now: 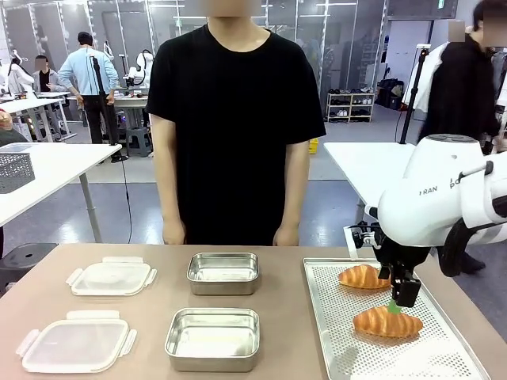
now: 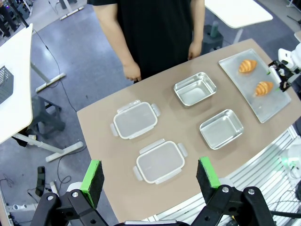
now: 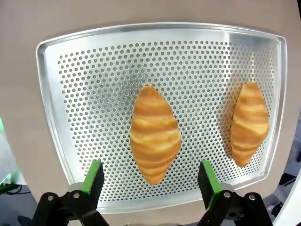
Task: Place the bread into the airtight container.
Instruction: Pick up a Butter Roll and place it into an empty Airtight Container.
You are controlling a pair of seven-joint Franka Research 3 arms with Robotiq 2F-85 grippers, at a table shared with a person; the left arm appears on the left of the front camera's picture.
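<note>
perforated tray (image 3: 94, 94) – second croissant (image 3: 249, 125) off aside | bread (image 3: 155, 134) straight beneath right end effector (image 3: 150, 170), spread wide (contact unclear)

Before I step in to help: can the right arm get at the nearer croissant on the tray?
Probably yes: the right gripper hangs open just above the nearer croissant, with nothing between them.

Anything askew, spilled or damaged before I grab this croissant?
Nothing stands out. Near croissant and far croissant lie whole on the tray; near container and far container sit upright; near lid and far lid flat.
</note>
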